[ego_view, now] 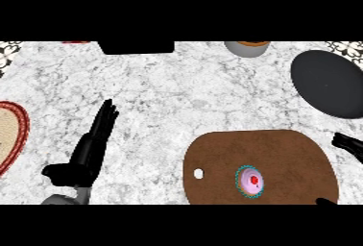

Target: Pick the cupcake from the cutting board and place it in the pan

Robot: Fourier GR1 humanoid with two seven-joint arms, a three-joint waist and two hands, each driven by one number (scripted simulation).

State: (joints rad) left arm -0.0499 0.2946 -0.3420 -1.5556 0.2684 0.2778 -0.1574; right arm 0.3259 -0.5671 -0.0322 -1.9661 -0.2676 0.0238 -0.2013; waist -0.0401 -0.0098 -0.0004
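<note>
Head view. Cupcake (251, 181) upright on the brown cutting board (284, 149), toward the near edge, right of the board's small hanging hole; pink top with a red dot, teal wrapper. Pan (332, 82) dark and oval at far right, well apart from the board, nothing in it. Right hand (349, 144) only partly in frame at the right edge, black fingers just outside the board's right rim; a second dark tip at the board's lower right corner. Spread or curled: cannot tell. Not touching the cupcake. Left hand (96, 132) well left of the board, fingers straight and pressed together, pointing up the counter, holding nothing; resting.

Step in hand, as judged: reach and grasp with the right hand. Best approached from the right side, low, fingers and thumb either side of the wrapper, not down onto the icing. Then lifted clear of the board, carried up and right, set inside the pan's rim.

Around: red-rimmed woven plate (10, 139) at the left edge, grey cup (247, 48) and a black box (136, 47) along the far edge. Nothing between cupcake and pan.
</note>
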